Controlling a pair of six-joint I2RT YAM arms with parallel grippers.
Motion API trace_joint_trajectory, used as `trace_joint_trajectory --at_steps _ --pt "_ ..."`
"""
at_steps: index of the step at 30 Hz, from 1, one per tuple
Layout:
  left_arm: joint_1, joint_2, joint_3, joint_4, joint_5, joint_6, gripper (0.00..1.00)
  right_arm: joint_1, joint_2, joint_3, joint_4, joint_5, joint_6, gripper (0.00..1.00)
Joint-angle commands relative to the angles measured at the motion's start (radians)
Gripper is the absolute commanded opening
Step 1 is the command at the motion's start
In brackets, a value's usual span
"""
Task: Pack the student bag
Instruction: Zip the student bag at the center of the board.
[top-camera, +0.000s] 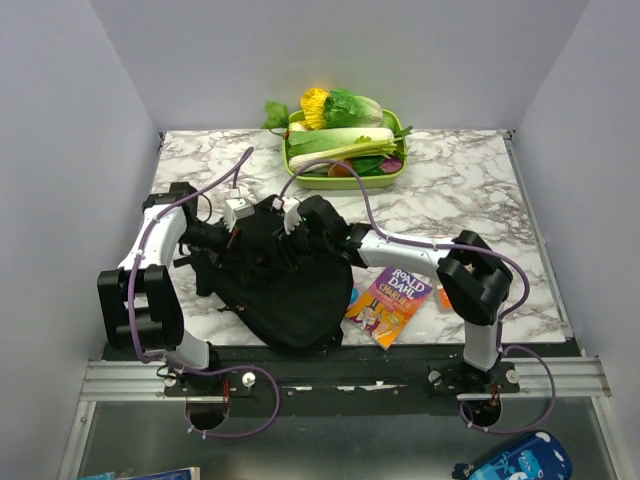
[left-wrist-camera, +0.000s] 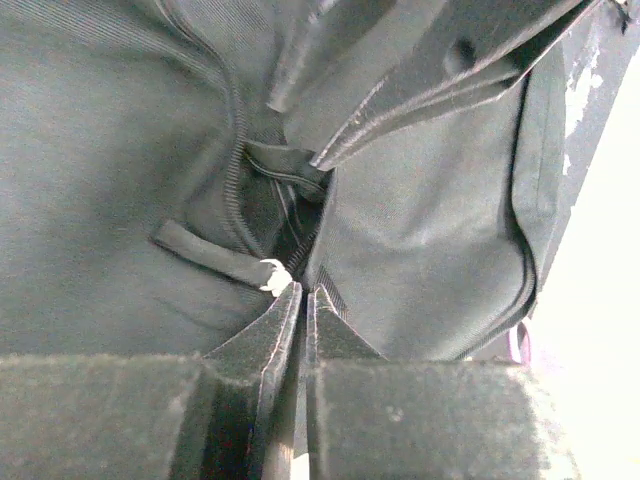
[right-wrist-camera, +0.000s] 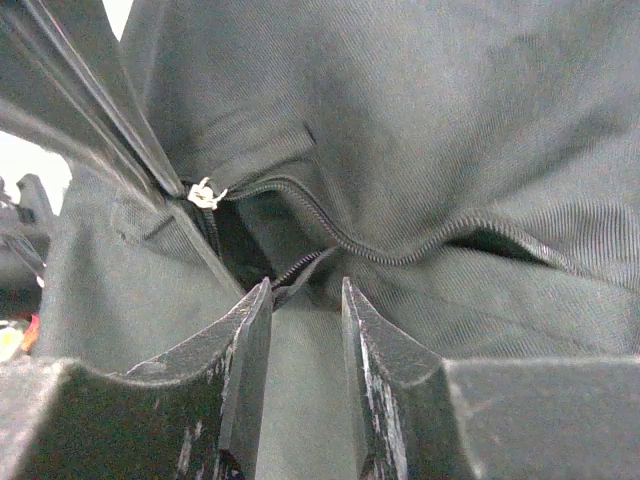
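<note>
The student bag (top-camera: 275, 285), a large black backpack, lies at the table's near middle with its zip partly open. My left gripper (top-camera: 243, 222) is at the bag's top left. In the left wrist view its jaws (left-wrist-camera: 303, 291) are pinched almost together on the zip edge, beside a white zip tag (left-wrist-camera: 274, 277). My right gripper (top-camera: 298, 222) is at the bag's top right. In the right wrist view its jaws (right-wrist-camera: 304, 285) stand a narrow gap apart with a fold of the bag's zip edge (right-wrist-camera: 300, 350) between them. The bag's inside is dark and hidden.
A Roald Dahl book (top-camera: 390, 300) lies right of the bag, with a small orange thing (top-camera: 443, 297) beyond it. A green tray (top-camera: 392, 175) of vegetables stands at the back. A blue pencil case (top-camera: 515, 460) lies below the table edge at the near right.
</note>
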Motion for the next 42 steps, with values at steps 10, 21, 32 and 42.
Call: trace_joint_trajectory --at_steps 10,21,32,42 --pt "-0.034 -0.011 0.072 0.295 -0.01 -0.326 0.51 0.04 -0.033 -0.153 -0.035 0.14 -0.098 0.36" --pt "-0.14 -0.016 -0.077 0.266 -0.196 -0.228 0.47 0.129 -0.039 -0.213 0.075 0.264 -0.096 0.31" --pt "-0.167 -0.023 -0.14 0.321 -0.385 -0.241 0.46 0.136 -0.075 -0.245 0.141 0.35 -0.078 0.27" --pt "-0.169 0.038 -0.031 0.016 -0.121 -0.044 0.0 0.139 -0.112 -0.295 0.173 0.416 -0.065 0.25"
